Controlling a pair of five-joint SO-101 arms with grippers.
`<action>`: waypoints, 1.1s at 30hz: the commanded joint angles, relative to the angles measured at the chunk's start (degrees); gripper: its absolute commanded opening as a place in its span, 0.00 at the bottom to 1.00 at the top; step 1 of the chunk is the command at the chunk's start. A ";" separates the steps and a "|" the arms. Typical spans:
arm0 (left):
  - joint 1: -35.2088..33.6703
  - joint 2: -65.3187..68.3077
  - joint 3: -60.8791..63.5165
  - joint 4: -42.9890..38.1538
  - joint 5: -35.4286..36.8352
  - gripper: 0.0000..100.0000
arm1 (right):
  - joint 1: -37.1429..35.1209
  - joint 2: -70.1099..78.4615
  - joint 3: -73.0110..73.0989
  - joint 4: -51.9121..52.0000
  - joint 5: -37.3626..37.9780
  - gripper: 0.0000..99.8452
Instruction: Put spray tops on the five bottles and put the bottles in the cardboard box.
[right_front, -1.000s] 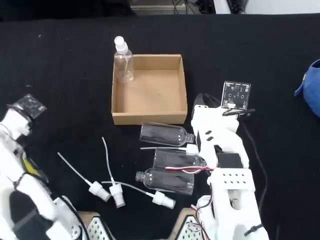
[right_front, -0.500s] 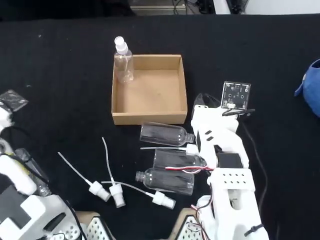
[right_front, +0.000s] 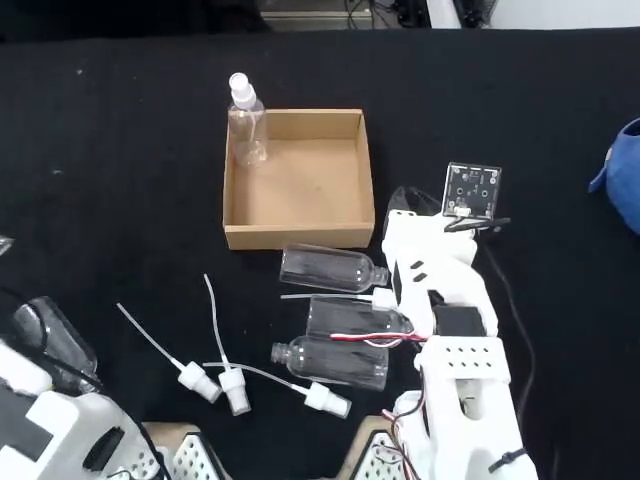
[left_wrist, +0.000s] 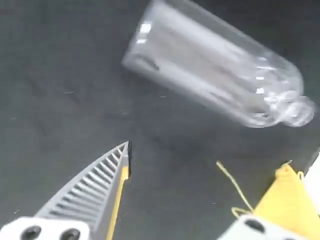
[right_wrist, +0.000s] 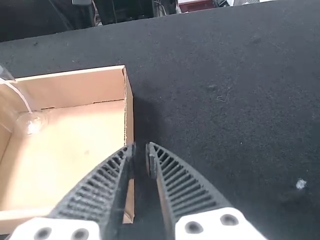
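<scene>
The cardboard box (right_front: 298, 238) sits mid-tabletop (right_front: 520, 120), with one capped bottle (right_front: 246, 122) upright in its far left corner. Three uncapped bottles (right_front: 332, 268) lie crowded between the box and the right arm (right_front: 450, 320). Loose spray tops (right_front: 232, 386) lie scattered towards the left. The right gripper (right_wrist: 140, 149) hangs by the box's side wall, fingers nearly together and empty. The left gripper (left_wrist: 205, 167) is spread apart, and an open-necked bottle (left_wrist: 215, 85) lies flat just beyond its tips.
</scene>
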 joint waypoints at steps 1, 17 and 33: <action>2.95 -0.62 1.98 -2.55 -13.36 0.30 | -1.67 -0.75 -0.40 -1.14 -0.44 0.03; 15.87 -4.22 12.88 -13.80 15.74 0.30 | -1.67 -0.84 -0.40 -1.14 -0.44 0.03; 25.98 -12.75 0.66 -1.05 13.89 0.30 | -1.76 -0.75 -0.40 -1.14 -0.44 0.03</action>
